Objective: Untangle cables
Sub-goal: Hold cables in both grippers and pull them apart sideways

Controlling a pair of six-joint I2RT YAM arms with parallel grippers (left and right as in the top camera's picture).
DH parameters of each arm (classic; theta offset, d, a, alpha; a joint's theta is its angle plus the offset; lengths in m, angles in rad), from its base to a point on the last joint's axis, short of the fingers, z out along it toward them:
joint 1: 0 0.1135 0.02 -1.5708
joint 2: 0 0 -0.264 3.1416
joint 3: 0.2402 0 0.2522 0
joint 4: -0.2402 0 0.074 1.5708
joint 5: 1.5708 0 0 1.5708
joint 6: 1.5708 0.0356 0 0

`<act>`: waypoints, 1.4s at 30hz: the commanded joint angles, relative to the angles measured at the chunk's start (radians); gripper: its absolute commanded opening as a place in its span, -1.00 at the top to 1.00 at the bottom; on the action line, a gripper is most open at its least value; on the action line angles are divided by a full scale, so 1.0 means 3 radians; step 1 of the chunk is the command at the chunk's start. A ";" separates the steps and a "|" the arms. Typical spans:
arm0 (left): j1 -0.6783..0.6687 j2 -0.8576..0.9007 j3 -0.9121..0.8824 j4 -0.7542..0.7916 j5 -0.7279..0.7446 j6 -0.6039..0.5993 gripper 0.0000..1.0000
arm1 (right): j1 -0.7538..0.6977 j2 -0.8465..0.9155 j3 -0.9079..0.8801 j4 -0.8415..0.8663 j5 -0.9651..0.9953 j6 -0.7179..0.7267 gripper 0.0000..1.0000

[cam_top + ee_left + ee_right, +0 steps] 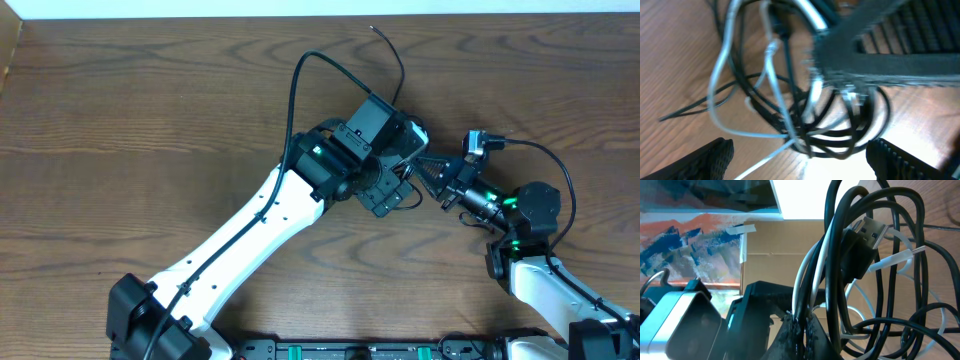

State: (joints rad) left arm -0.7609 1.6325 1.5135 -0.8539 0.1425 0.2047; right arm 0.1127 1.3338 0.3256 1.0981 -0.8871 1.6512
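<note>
The tangle of cables (810, 120) is found slightly right of the counter's (150, 110) middle. In the overhead view it is largely hidden under the two wrists that meet there. One thin black strand (400, 60) is seen running out from the knot toward the far edge, its free end lying just short of it. The left claw (807, 157) is held open over the tangle: its two dark fingers (715, 157) are seen wide apart at the lower corners of the left wrist view, and nothing is touched by either. Between them, black loops (850, 142) are crossed over and through a white cable (714, 85), which is looped out to one side, with the counter's wood seen beneath. The right claw (800, 332) is closed on the cables: in its own view, white and black strands are pinched together at the fingertips and fan out from there as a bunch. A black USB plug (867, 232) is noted within that bunch, its metal end bare, with a flat white plug end (900, 257) just beside it. Whether the tangle is lifted clear of the counter cannot be told.
</note>
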 commanded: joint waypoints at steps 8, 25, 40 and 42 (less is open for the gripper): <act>0.0025 -0.0018 -0.0014 -0.0015 0.0726 0.0277 -0.87 | 0.0020 -0.0048 0.0019 0.0094 -0.0045 0.0071 0.98; 0.0025 -0.0017 -0.0015 -0.0015 0.0773 0.0301 0.85 | 0.0013 -0.0048 0.0019 0.0553 -0.0047 0.0278 0.98; 0.0025 -0.0018 -0.0015 0.0000 -0.0515 -0.0324 0.85 | 0.0013 -0.0047 0.0019 0.0264 -0.0057 0.0156 0.98; 0.0025 -0.0018 -0.0015 -0.0019 -0.0937 -0.0512 0.85 | 0.0014 -0.0047 0.0019 0.0066 -0.0058 0.0078 0.98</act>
State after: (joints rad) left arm -0.7574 1.6325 1.5135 -0.8562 0.1429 0.1802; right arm 0.1127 1.3327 0.3256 1.1660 -0.9001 1.7164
